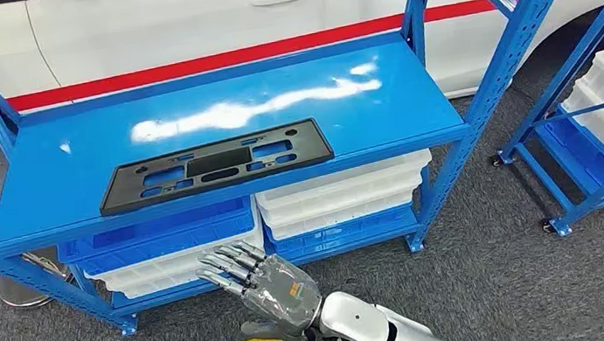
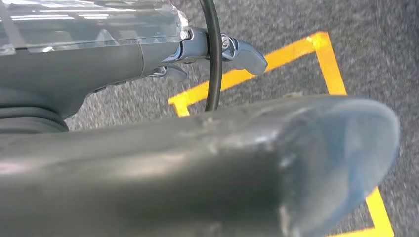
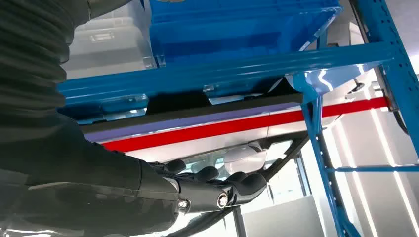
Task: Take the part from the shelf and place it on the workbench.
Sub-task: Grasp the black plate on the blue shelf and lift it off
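Here the black part [image 1: 215, 165] lies flat on the blue shelf [image 1: 103, 161], long axis nine to three, at about eleven o'clock from the right robot hand [image 1: 265, 288]. That robot hand is nearer, fingers spread, holding nothing. The left robot hand [image 2: 197, 163] is blurred; probably empty, but I cannot tell.

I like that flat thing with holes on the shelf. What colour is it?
The part is black, lying on the blue shelf. The head view shows it best.

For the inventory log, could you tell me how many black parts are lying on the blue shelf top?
1: the black part lies flat near the front edge of the blue shelf top. The bins below may hide others.
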